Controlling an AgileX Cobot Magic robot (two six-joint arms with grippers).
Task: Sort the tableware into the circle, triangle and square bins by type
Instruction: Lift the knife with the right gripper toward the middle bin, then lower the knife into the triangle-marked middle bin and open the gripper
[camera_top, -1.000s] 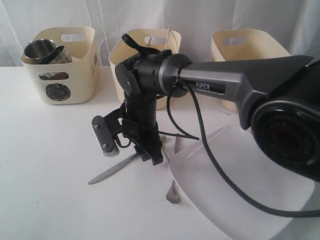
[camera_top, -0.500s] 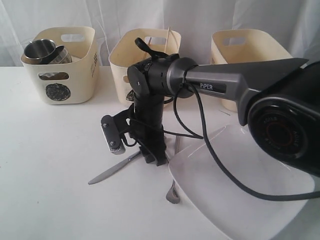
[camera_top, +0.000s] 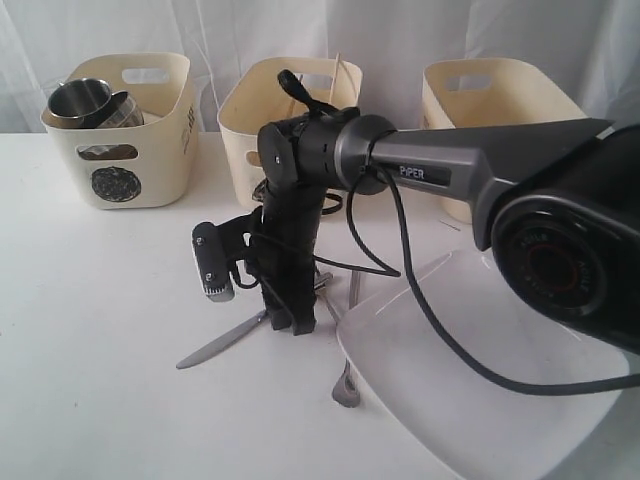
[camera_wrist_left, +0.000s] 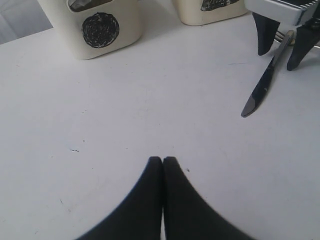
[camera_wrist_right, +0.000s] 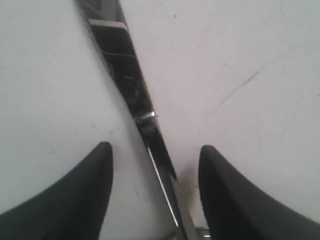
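The steel knife (camera_top: 222, 344) lies flat on the white table. My right gripper (camera_top: 289, 327) points down over its handle end, open, one finger on each side of the knife (camera_wrist_right: 131, 85); the right gripper (camera_wrist_right: 155, 149) does not clamp it. A spoon (camera_top: 345, 386) and a fork (camera_top: 353, 289) lie by the large white square plate (camera_top: 480, 390). Two steel mugs (camera_top: 82, 99) sit in the circle bin (camera_top: 150, 150). Chopsticks (camera_top: 341, 66) stand in the middle bin (camera_top: 240, 120). My left gripper (camera_wrist_left: 163, 159) is shut and empty over bare table, out of the exterior view.
A third cream bin (camera_top: 490, 90) stands at the back right; its mark and part of the middle bin's mark are hidden by my right arm (camera_top: 470, 180). A white curtain hangs behind the bins. The left wrist view shows the circle bin (camera_wrist_left: 100, 30) and the knife (camera_wrist_left: 262, 85).
The right gripper has shifted a little left and lowered onto the knife's handle end, its wrist camera swinging left. The knife, spoon and plate have not moved.
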